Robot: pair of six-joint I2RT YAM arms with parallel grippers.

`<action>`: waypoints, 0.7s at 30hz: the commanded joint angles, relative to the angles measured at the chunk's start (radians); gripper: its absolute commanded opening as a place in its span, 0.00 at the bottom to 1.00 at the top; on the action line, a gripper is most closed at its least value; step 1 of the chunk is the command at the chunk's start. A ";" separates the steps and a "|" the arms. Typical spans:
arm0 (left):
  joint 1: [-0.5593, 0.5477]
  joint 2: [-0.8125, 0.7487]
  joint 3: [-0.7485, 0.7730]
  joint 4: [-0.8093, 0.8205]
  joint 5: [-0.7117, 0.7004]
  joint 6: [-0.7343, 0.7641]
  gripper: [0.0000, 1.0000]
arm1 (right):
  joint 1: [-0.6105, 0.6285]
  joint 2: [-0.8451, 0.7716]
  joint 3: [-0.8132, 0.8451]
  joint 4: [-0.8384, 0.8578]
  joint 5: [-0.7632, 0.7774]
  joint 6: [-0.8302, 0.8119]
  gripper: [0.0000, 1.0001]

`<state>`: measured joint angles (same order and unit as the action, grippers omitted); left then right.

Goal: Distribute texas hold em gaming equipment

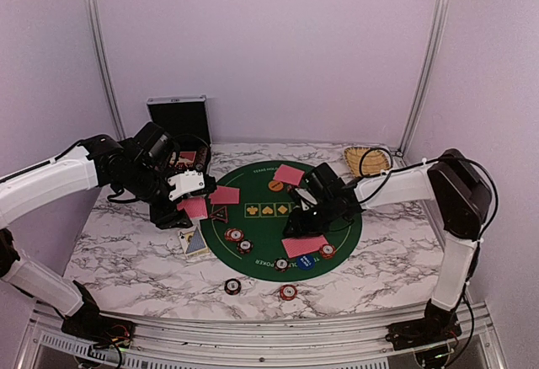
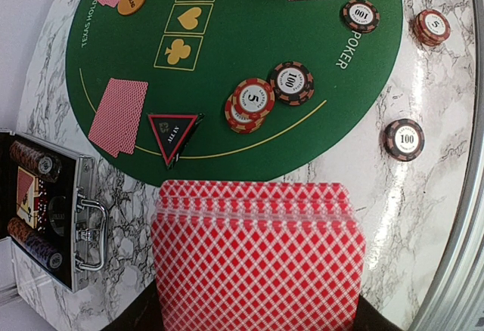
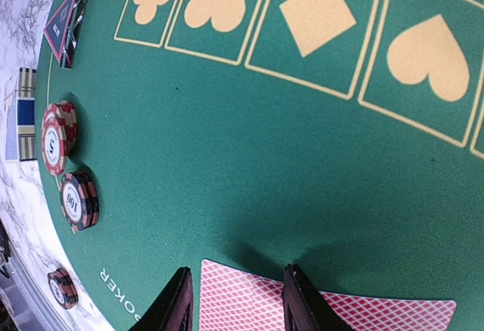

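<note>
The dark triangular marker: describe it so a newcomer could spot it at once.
Start at the round green felt mat on the marble table. At its left edge in the top view, between a pink-backed card pair and two chip stacks, sits the dark triangular marker. It is the only three-cornered piece, black with a red border.

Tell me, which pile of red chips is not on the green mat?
The red pile marked 5 lying on the marble table, off the green mat. The other red 5 pile sits on the mat, beside a dark pile.
</note>
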<state>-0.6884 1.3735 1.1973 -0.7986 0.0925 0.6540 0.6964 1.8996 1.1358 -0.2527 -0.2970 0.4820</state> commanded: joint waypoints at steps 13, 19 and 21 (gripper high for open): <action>0.000 -0.019 0.011 -0.005 0.014 -0.002 0.00 | 0.040 -0.062 0.176 0.235 -0.256 0.263 0.76; 0.000 -0.016 0.019 -0.007 0.025 -0.006 0.00 | 0.122 0.060 0.285 0.394 -0.397 0.415 0.83; 0.000 -0.017 0.019 -0.007 0.023 -0.005 0.00 | 0.142 0.100 0.318 0.443 -0.427 0.455 0.84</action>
<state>-0.6884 1.3735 1.1973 -0.7986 0.0971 0.6537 0.7895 1.9186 1.3933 0.0532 -0.6075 0.8135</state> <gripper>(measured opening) 0.648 0.836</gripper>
